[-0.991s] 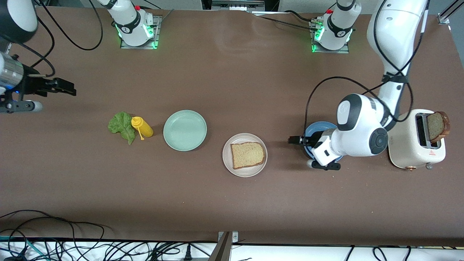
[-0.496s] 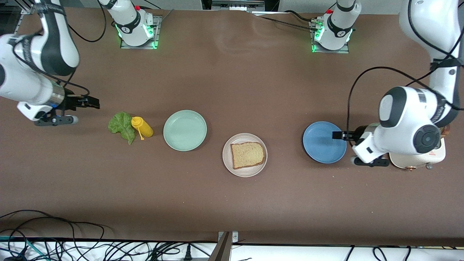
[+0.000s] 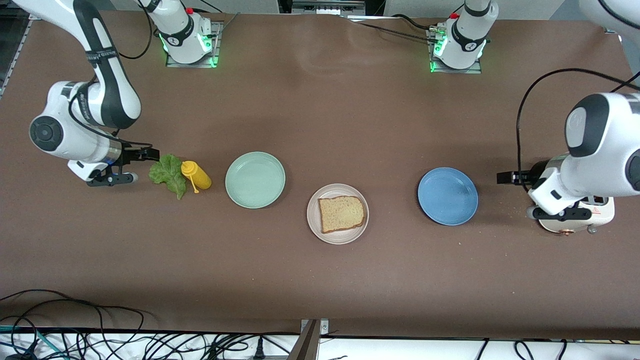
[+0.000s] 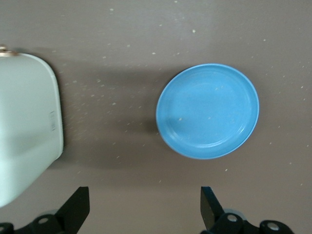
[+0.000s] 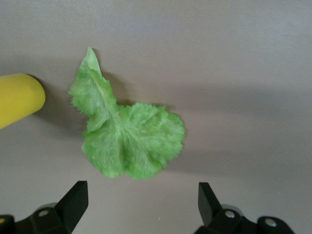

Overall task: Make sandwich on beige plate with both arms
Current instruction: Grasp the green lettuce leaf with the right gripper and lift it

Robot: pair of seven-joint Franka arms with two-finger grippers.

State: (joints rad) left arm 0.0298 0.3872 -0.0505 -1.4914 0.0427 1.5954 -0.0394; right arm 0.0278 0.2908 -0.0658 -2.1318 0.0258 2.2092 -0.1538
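One brown bread slice [image 3: 341, 213] lies on the beige plate [image 3: 314, 222] in the middle of the table. The green lettuce leaf [image 3: 167, 174] [image 5: 129, 139] rests flat on the table toward the right arm's end. My right gripper [image 3: 150, 154] [image 5: 143, 204] hovers low just beside the leaf, open, with nothing between its fingers. Over the bare table between the blue plate [image 3: 447, 196] [image 4: 208, 111] and the cream toaster [image 3: 575, 222] [image 4: 24, 126], my left gripper [image 3: 505, 177] [image 4: 145, 209] stands open and empty. The left wrist hides most of the toaster.
A yellow squeeze bottle [image 3: 197, 175] [image 5: 17, 97] stands a little apart from the leaf, on the side toward the mint-green plate [image 3: 255, 180]. Cables run along the table edge nearest the front camera.
The right arm swung in from the table's end and its gripper now sits beside the lettuce. The left arm drew back from over the blue plate toward the toaster, covering it.
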